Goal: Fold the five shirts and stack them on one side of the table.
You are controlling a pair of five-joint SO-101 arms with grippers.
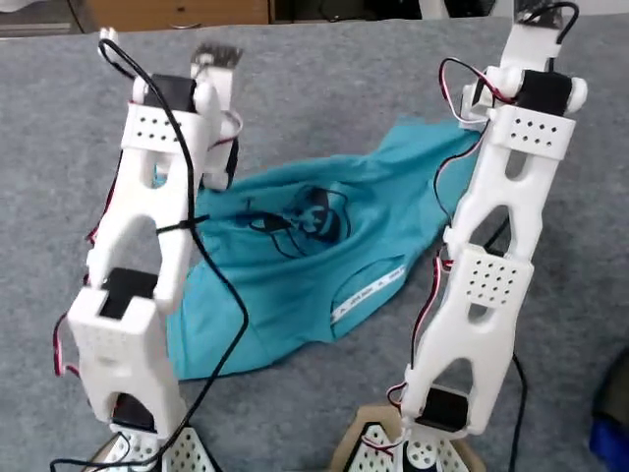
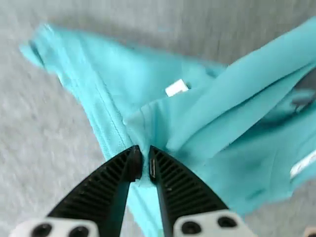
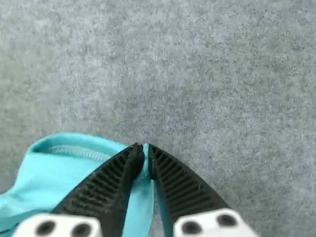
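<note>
A teal shirt (image 1: 324, 246) with a dark print lies crumpled across the middle of the grey table (image 1: 314, 88), partly folded over itself. In the left wrist view my left gripper (image 2: 145, 165) is shut on a fold of the teal shirt (image 2: 232, 123), near a white label (image 2: 177, 88). In the right wrist view my right gripper (image 3: 146, 158) is shut on an edge of the teal shirt (image 3: 64, 168), with the hem hanging to one side. In the high view the white arms stand over the shirt's left and right ends.
Grey felt covers the table (image 3: 197, 64) all around the shirt. A dark and blue object (image 1: 614, 413) sits at the right edge. Wooden furniture (image 1: 177, 12) lines the far edge of the table.
</note>
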